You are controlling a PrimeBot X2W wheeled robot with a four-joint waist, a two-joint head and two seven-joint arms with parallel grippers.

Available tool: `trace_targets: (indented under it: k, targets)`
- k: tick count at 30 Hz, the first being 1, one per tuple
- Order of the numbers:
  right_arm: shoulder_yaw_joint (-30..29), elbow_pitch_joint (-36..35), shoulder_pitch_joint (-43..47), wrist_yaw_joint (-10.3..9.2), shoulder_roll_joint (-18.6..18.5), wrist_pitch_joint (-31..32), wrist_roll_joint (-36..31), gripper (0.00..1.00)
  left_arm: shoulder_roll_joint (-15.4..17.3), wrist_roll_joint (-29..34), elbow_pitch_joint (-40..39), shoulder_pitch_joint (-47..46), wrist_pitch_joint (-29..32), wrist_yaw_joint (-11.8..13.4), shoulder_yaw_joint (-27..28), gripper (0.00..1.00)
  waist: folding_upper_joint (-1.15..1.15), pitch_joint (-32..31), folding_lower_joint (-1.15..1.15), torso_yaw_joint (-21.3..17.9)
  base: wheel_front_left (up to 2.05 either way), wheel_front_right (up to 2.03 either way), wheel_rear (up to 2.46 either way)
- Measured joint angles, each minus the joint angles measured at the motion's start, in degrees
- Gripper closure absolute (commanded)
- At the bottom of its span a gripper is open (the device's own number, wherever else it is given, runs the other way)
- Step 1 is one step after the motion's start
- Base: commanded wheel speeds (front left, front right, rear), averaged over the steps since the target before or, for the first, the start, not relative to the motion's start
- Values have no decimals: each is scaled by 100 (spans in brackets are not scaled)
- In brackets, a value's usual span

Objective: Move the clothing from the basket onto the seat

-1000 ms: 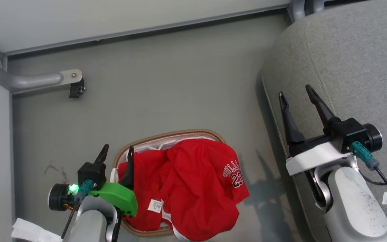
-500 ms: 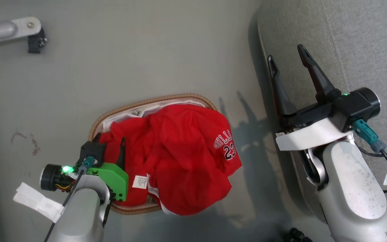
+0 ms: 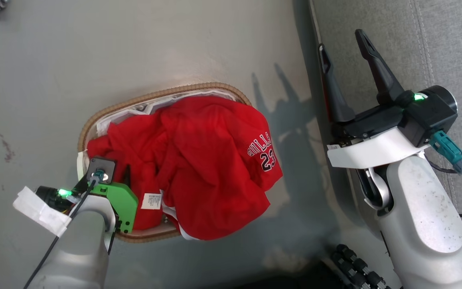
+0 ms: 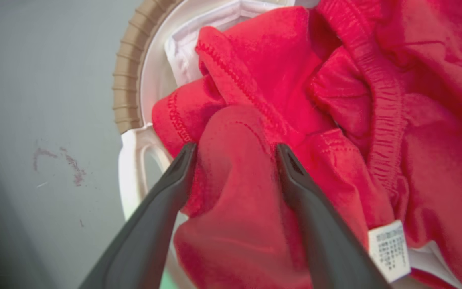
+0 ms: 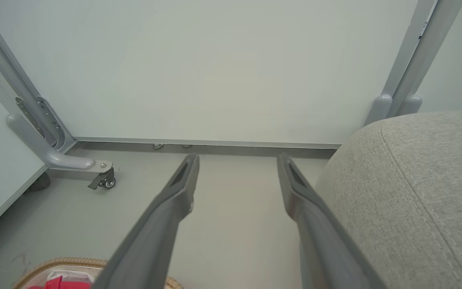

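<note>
floor grey, stained, under basket; wall pale

Bright, even, diffuse light comes from above. On the smooth grey floor, a pale glare patch lies just beyond the oval white plastic laundry basket with a brown woven rim. Soft-edged shadows of the right hand fall to the basket's right, and deeper shade pools at its near side. Over the basket, the left hand shows slightly blurred dark fingers. Grey metal frame posts lean at the right wrist view's edges.

Red clothing heaped in the basket beside grey seat
</note>
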Motion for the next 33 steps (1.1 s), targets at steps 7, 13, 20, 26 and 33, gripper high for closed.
trace_targets:
  k: [7,13,20,26,33]
  targets:
    - [4,-42,-102,0,-2,0,157,0,32,125,190,-287,216,-8,-238,45,0,279,0,-101,0,0,0]
    - [24,-92,-172,0,-1,0,293,0,133,335,242,-538,406,-87,-528,100,0,467,0,-209,0,0,0]
    - [-10,-18,-198,0,-1,0,332,0,119,270,277,-599,305,-127,-566,100,0,465,0,-305,0,0,0]
    - [-68,155,-77,0,-1,0,286,0,-48,172,287,-372,65,-156,-625,100,0,122,0,-286,0,0,0]
    - [-109,375,240,0,0,0,168,0,-207,-79,129,104,-43,-208,-611,100,0,-512,0,-184,0,0,0]
